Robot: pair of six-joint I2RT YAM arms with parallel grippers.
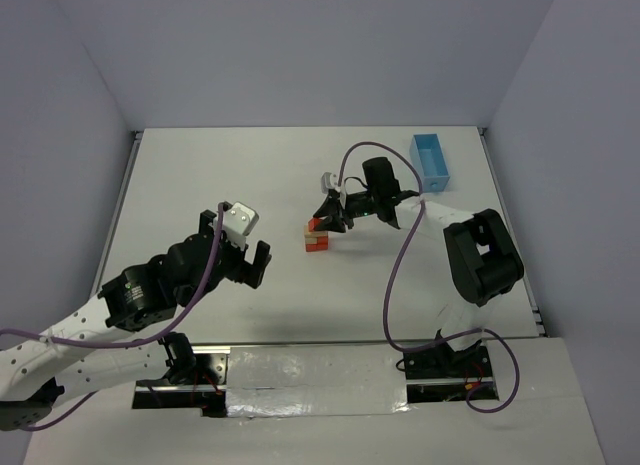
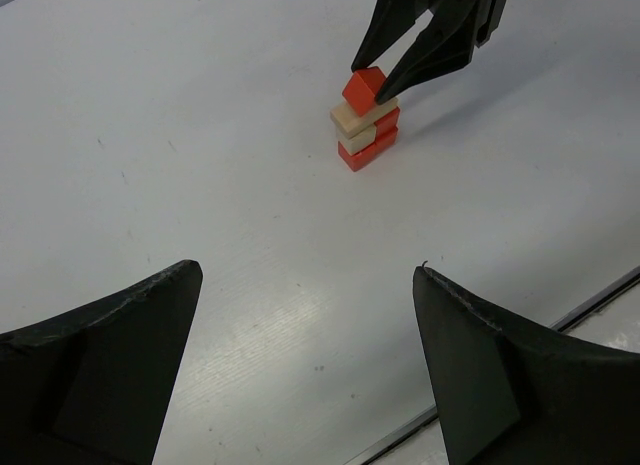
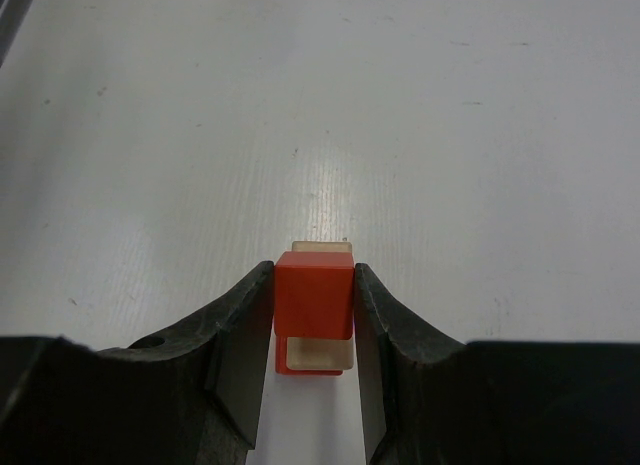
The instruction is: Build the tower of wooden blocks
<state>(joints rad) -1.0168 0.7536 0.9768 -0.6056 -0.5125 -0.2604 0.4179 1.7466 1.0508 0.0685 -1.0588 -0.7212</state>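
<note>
Right gripper [image 3: 313, 285] is closed narrowly on one small red-orange wooden cube [image 3: 313, 297], a black finger pressed flat against each of its side faces. That cube is the topmost piece of the wood block tower [image 2: 365, 125], which stands near the middle of the white table [image 1: 200, 185], slightly right of centre in the overhead view. As far as the left wrist view shows, the cube sits on the pale tan block [image 2: 349, 115] directly beneath it.

On the side of the single stack facing the left wrist camera, five pieces can be counted. Three are red-orange: one at the base, one in the middle on the right, and the held cube on top. Two are pale tan, one above the other on the left. Whether more pieces are hidden behind them cannot be told.

Left gripper [image 2: 305, 275] hangs well apart from the tower, on its left, with both fingers spread wide and nothing between them.

One light-blue rectangular tray [image 1: 430, 160] lies near the far right corner of the table, well away from the stack.
</note>
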